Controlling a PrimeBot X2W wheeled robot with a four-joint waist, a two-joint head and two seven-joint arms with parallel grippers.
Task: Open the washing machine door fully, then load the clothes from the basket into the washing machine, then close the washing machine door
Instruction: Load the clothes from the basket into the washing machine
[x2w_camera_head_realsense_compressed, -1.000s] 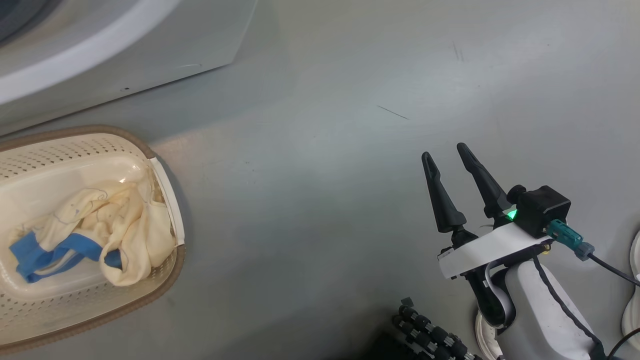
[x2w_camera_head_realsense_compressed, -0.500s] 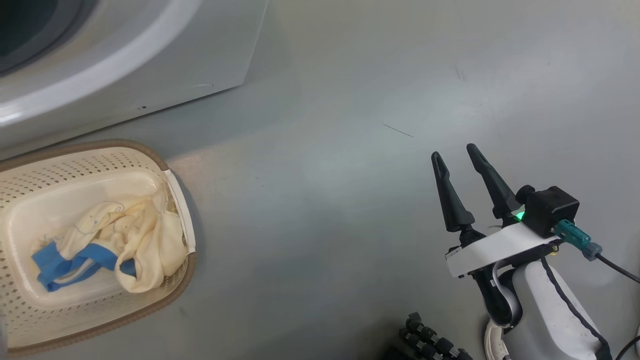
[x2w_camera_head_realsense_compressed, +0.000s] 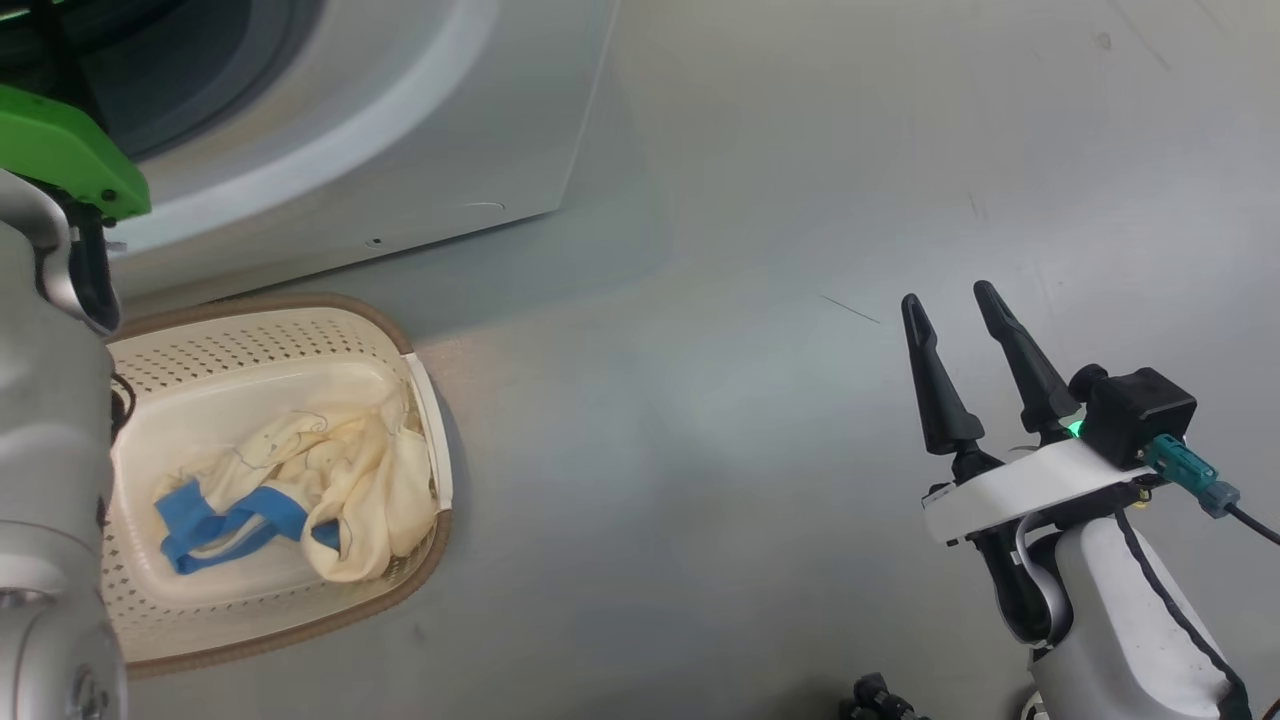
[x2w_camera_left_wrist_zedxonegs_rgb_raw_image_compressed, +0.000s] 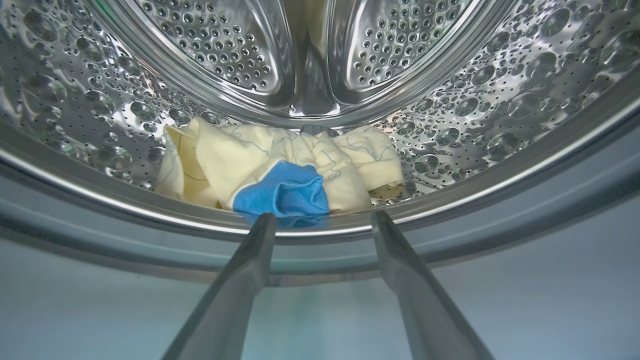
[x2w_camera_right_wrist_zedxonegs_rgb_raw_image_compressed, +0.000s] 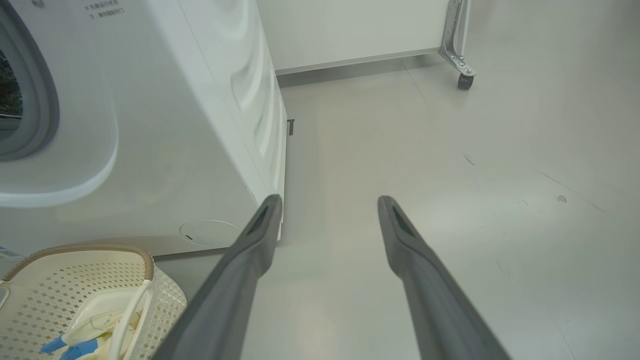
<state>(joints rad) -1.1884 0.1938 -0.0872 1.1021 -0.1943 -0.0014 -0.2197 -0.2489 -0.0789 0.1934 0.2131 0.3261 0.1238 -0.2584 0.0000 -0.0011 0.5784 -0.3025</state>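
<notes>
left tool (x2w_camera_left_wrist_zedxonegs_rgb_raw_image_compressed: 322, 216): spread wide, empty | clothes (x2w_camera_left_wrist_zedxonegs_rgb_raw_image_compressed: 280, 170): heaped on washing machine drum (x2w_camera_left_wrist_zedxonegs_rgb_raw_image_compressed: 450, 100) floor, just beyond it

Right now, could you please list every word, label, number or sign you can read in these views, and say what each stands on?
No text can be read with certainty.
Small dark print on the front of the washing machine, at the top of the right wrist view: too small and blurred to read.
Label at the machine's lower corner, behind the basket: cut off by the picture's edge, unreadable.

Floor (x2w_camera_head_realsense_compressed: 750, 450): basket (x2w_camera_head_realsense_compressed: 300, 301), washing machine (x2w_camera_head_realsense_compressed: 400, 160), perhaps a caster (x2w_camera_right_wrist_zedxonegs_rgb_raw_image_compressed: 465, 82)
</notes>
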